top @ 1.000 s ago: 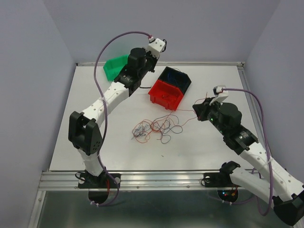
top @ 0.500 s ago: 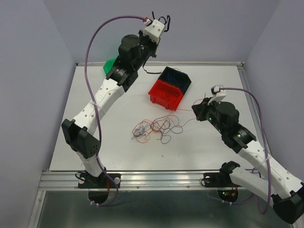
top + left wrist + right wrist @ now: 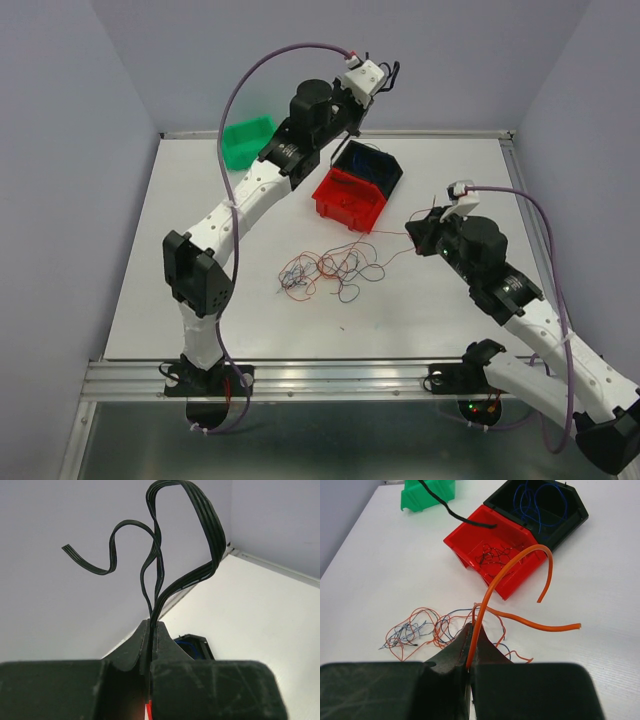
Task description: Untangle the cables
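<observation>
Cables (image 3: 328, 268): main tangle lies mid-table (image 3: 400, 320), just on the near side of red bin (image 3: 350, 197); red, blue and dark strands interlaced. L gripper (image 3: 151, 630) is high above the bins, jaws pressed together on a black cable (image 3: 192, 570); its loose tail hangs over the red bin. R gripper (image 3: 470, 637) is well above the table, right of the tangle, jaws pinching an orange wire (image 3: 502, 572). Black bin (image 3: 575, 510) holds blue wires (image 3: 537, 502); green bin (image 3: 247, 140) sits far-left.

Risks, judged:
- Pulling the orange wire w/o restraint could drag or tighten the knot, if it's snagged.
- Thin wire may slip the jaws.
- Springy black loops may catch a bin edge or drop in the wrong bin.
</observation>
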Available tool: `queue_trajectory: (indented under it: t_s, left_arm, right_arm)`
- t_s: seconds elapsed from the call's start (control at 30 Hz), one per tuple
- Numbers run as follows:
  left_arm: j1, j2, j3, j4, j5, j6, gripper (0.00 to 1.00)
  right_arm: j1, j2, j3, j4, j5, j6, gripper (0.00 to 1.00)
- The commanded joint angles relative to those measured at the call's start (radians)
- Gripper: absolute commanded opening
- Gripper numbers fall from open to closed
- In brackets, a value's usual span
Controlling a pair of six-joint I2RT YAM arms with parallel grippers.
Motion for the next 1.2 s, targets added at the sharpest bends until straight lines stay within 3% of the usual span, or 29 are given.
queue_trajectory:
  t_s: [0.0,0.37,0.7,0.87,1.03,1.17]
  left_arm:
    - [0.000,0.030,0.025,0.033,0.042,-0.027,0.00]
    - [0.001,0.102,-0.182,0.055,0.045,0.017,0.00]
    - [0.036,0.073,-0.375,-0.056,0.215,0.220,0.00]
    - [0.099,0.179,-0.266,-0.266,0.365,0.342,0.00]
    - [0.100,0.271,-0.150,-0.451,0.341,0.448,0.00]
    - [0.098,0.392,0.043,-0.646,0.341,0.524,0.00]
  right_arm:
    - [0.000,-0.031,-0.018,0.015,0.007,-0.011,0.00]
    - [0.000,-0.068,-0.024,-0.005,0.008,-0.012,0.01]
    - [0.000,-0.060,-0.023,-0.005,0.005,-0.015,0.01]
    - [0.001,-0.051,-0.018,-0.005,-0.004,-0.015,0.01]
    - [0.000,-0.033,-0.009,-0.006,-0.007,-0.012,0.01]
    - [0.001,-0.016,-0.003,-0.005,-0.010,-0.011,0.01]
